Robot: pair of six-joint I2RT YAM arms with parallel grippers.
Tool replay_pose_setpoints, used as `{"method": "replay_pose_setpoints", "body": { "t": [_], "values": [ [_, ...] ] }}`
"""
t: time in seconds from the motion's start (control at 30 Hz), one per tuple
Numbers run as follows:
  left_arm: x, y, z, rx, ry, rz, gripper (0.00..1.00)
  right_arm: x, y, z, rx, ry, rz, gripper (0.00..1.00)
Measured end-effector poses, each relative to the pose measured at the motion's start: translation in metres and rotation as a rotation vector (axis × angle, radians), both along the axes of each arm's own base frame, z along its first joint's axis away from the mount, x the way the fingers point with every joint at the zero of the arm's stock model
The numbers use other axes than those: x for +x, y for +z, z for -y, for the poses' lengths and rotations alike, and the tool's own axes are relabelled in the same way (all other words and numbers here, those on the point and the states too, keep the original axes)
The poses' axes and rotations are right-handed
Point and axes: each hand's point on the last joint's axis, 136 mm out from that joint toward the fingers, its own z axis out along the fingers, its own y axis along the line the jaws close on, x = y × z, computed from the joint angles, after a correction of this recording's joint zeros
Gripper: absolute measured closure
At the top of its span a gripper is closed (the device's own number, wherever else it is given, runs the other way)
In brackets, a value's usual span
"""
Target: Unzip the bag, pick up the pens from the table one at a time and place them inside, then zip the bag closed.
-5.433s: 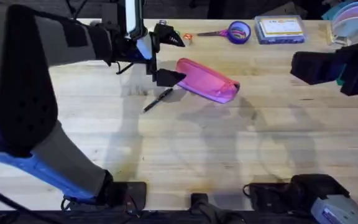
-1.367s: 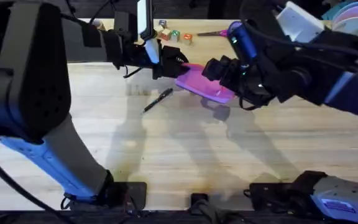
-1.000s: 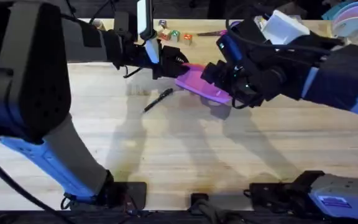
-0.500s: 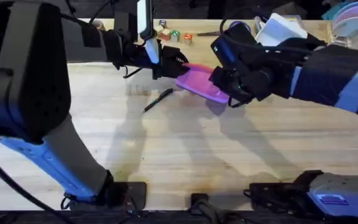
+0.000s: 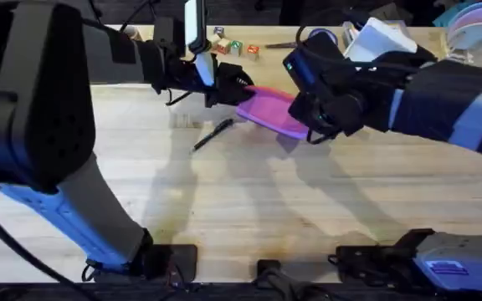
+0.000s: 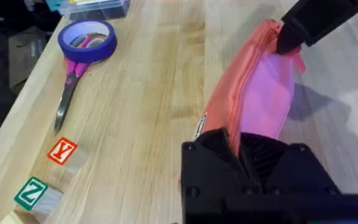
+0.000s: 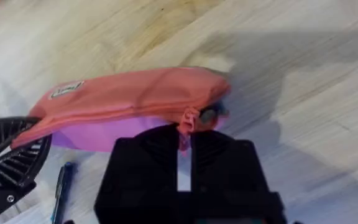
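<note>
The pink bag lies across the far middle of the table, with its zipper along the top edge. My left gripper is shut on the bag's left end. At the opposite end, my right gripper is closing on the small pink zipper tab, which sits between its fingertips. One black pen rests on the wood just in front of the bag's left end, also showing as a pen in the right wrist view.
Purple-handled scissors lie beside a roll of purple tape at the far edge. Letter blocks sit left of them. A clear box stands at the back, with stacked plates at the far right.
The right arm came in from the right side and down to the bag's right end, and its gripper is now closing there. The left gripper keeps its hold, and the pen has stayed put.
</note>
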Motion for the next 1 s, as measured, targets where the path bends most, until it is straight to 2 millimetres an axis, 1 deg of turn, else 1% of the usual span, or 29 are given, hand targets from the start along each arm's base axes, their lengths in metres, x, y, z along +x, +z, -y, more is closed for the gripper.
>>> {"method": "replay_pose_setpoints", "body": {
  "t": [0.07,0.17,0.43,0.5,0.67,0.83,1.0],
  "values": [
    [0.0,0.0,0.0,0.0,0.0,0.0,0.958,0.001,-0.003,0.0,-0.005,-0.004,-0.003,0.908],
    [0.0,0.0,0.0,0.0,0.0,-0.001,0.958,0.002,-0.004,0.0,-0.008,-0.007,-0.004,0.959],
    [0.0,0.0,0.0,0.0,0.0,-0.003,0.957,0.001,-0.004,0.001,-0.007,-0.011,-0.006,0.968],
    [-0.001,0.0,0.0,-0.002,-0.001,-0.004,0.957,-0.004,0.008,0.001,0.012,0.007,0.005,0.968],
    [-0.001,0.0,0.0,-0.005,-0.003,-0.004,0.957,-0.006,0.02,0.002,0.032,0.012,0.029,0.969],
    [-0.001,0.001,0.0,-0.006,-0.004,-0.005,0.957,-0.007,0.026,0.002,0.046,0.014,0.041,0.969],
    [-0.001,0.001,0.0,-0.006,-0.004,-0.005,0.957,-0.008,0.028,0.002,0.05,0.015,0.043,0.969]
  ]
}}
